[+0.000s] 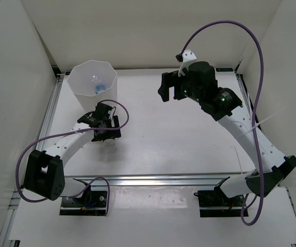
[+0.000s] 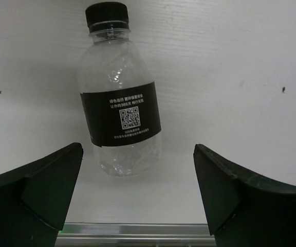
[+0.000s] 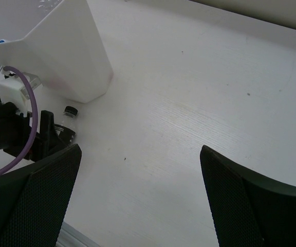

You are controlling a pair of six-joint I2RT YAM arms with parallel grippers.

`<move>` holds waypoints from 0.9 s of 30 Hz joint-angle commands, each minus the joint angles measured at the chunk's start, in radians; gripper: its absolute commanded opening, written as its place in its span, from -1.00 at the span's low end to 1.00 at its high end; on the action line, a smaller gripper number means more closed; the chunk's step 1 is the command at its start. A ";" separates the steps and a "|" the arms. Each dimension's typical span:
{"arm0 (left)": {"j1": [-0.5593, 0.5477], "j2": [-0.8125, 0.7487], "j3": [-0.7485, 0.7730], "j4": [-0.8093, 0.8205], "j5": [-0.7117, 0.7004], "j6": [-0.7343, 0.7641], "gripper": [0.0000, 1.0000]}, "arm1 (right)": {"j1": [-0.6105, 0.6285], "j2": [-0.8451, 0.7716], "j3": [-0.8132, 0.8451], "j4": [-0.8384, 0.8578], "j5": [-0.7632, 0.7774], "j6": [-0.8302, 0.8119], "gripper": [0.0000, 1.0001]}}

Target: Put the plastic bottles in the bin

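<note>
A black-capped bottle (image 2: 119,98) with a dark label lies on the white table, cap pointing away, just ahead of my left gripper (image 2: 137,177). That gripper is open and empty, and the bottle's base sits between and beyond its fingertips (image 2: 60,170). The bottle's cap also shows in the right wrist view (image 3: 70,117). In the top view my left gripper (image 1: 106,135) covers it. The white bin (image 1: 92,77) stands at the far left with a blue-labelled bottle (image 1: 99,88) inside. My right gripper (image 1: 171,86) is open, empty and raised over the far middle. No red-labelled bottle shows.
White walls enclose the table on three sides. A metal rail (image 1: 158,179) runs along the near edge. A purple cable (image 1: 225,25) loops above the right arm. The bin (image 3: 60,51) stands close behind the left gripper.
</note>
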 commanded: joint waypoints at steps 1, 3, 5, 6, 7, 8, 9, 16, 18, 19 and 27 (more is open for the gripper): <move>-0.014 0.025 0.032 0.014 -0.074 -0.032 1.00 | -0.004 -0.051 -0.002 0.018 0.005 -0.026 1.00; -0.014 0.060 0.032 0.014 -0.088 -0.042 1.00 | -0.004 -0.062 -0.013 0.018 0.017 -0.026 1.00; -0.014 0.085 0.032 0.014 -0.097 -0.052 1.00 | -0.004 -0.062 -0.013 0.018 0.017 -0.036 1.00; -0.024 0.109 0.032 0.014 -0.106 -0.052 1.00 | -0.004 -0.073 -0.025 0.018 0.017 -0.036 1.00; -0.024 0.122 0.032 0.014 -0.106 -0.062 1.00 | -0.004 -0.073 -0.025 0.009 0.017 -0.036 1.00; -0.024 0.134 0.032 0.014 -0.106 -0.063 1.00 | -0.004 -0.084 -0.036 0.008 0.017 -0.036 1.00; -0.024 0.157 0.032 0.014 -0.106 -0.072 1.00 | -0.004 -0.084 -0.036 0.008 0.017 -0.036 1.00; -0.042 0.182 0.041 0.014 -0.071 -0.072 0.06 | -0.004 -0.104 -0.065 0.008 0.026 -0.036 1.00; -0.053 0.151 0.055 0.014 -0.042 -0.081 0.02 | -0.004 -0.104 -0.065 0.008 0.026 -0.036 1.00; -0.069 0.119 0.084 -0.004 -0.031 -0.092 0.02 | -0.004 -0.104 -0.076 0.008 0.026 -0.036 1.00; -0.264 0.056 0.603 -0.183 -0.150 -0.107 0.08 | -0.004 -0.094 -0.103 0.008 0.035 -0.007 1.00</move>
